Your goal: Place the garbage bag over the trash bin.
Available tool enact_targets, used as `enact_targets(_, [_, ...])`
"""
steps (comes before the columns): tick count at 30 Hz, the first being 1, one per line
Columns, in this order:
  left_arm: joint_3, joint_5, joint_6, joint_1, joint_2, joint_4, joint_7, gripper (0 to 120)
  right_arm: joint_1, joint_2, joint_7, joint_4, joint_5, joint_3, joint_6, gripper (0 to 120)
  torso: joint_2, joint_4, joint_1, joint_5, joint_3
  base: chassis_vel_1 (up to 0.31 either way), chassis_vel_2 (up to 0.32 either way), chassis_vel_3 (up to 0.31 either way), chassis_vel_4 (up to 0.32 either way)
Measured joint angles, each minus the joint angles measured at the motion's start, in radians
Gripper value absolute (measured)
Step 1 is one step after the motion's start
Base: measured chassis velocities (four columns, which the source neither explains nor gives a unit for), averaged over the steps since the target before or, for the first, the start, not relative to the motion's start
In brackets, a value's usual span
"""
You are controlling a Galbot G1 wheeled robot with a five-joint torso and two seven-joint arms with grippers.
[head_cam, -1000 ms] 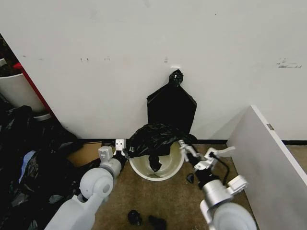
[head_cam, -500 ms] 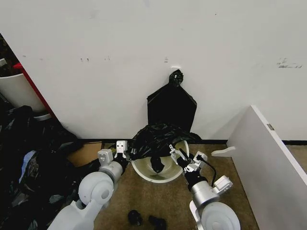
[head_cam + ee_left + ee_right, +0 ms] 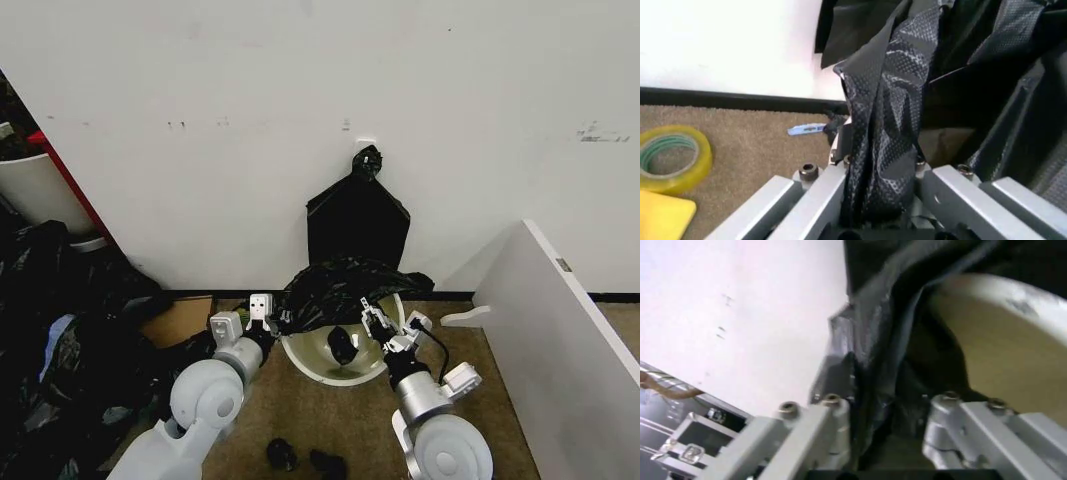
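Only the left jaws pinch film: from the head, the left gripper [image 3: 272, 318] and right gripper [image 3: 372, 322] flank the tilted trash bin [image 3: 350, 372], the crinkly garbage bag [image 3: 345, 285] draped over its far rim. At the left wrist, glossy dimpled plastic runs between closed fingers [image 3: 807, 200]. The right wrist view seemingly shows a fold between still-open fingers beside the cream rim.

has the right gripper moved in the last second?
Yes. The right gripper moved left, away from the white board, in over the bin, closing on the bag.

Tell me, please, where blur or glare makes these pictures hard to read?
Head view: evenly lit, sharp; the garbage bag shows a faint sheen over the trash bin. Left wrist view: the bag's weave catches highlights, while the near fingers look soft. Right wrist view: blurred throughout, the bin's rim smeared.
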Motion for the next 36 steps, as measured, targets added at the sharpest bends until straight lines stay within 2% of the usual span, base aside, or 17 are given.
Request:
enact_targets(2, [0.0,0.0,-0.003,-0.005,-0.002,0.009,-0.005,1,-0.011,-0.002,-0.011,0.004,-0.002,0.0,0.012,8,0.0,0.0,0.0,0.0,0.0,0.0,0.0,0.0,0.0])
enact_targets(6, [0.0,-0.001,-0.004,-0.01,-0.003,0.016,-0.008,1,-0.02,-0.006,-0.014,0.004,-0.003,0.0,0.018,0,0.0,-0.0001,0.0,0.0,0.0,0.0,0.0,0.0,0.0])
enact_targets(15, [0.002,-0.019,-0.016,-0.04,0.0,0.035,-0.014,1,-0.037,-0.029,-0.002,0.023,0.002,-0.002,0.03,0,0.0,0.0,0.0,0.0,0.0,0.0,0.0,0.0,0.0])
enact_targets(22, [-0.01,-0.021,-0.054,-0.04,-0.041,0.056,-0.02,1,-0.124,-0.026,0.133,0.146,-0.002,-0.054,0.033,0,0.0,0.0,0.0,-0.0001,0.0,0.0,0.0,0.0,0.0])
enact_targets(28, [-0.021,-0.03,-0.104,-0.056,-0.067,0.075,-0.031,1,-0.191,-0.04,0.254,0.193,-0.037,-0.124,0.014,0,0.0,-0.0001,0.0,0.0,0.0,0.0,0.0,0.0,0.0])
enact_targets(36, [-0.054,-0.07,-0.127,-0.061,-0.091,0.08,-0.029,1,-0.236,-0.052,0.293,0.19,-0.075,-0.174,0.004,0,0.0,-0.0001,0.0,-0.0002,0.0,0.0,0.0,0.0,0.0])
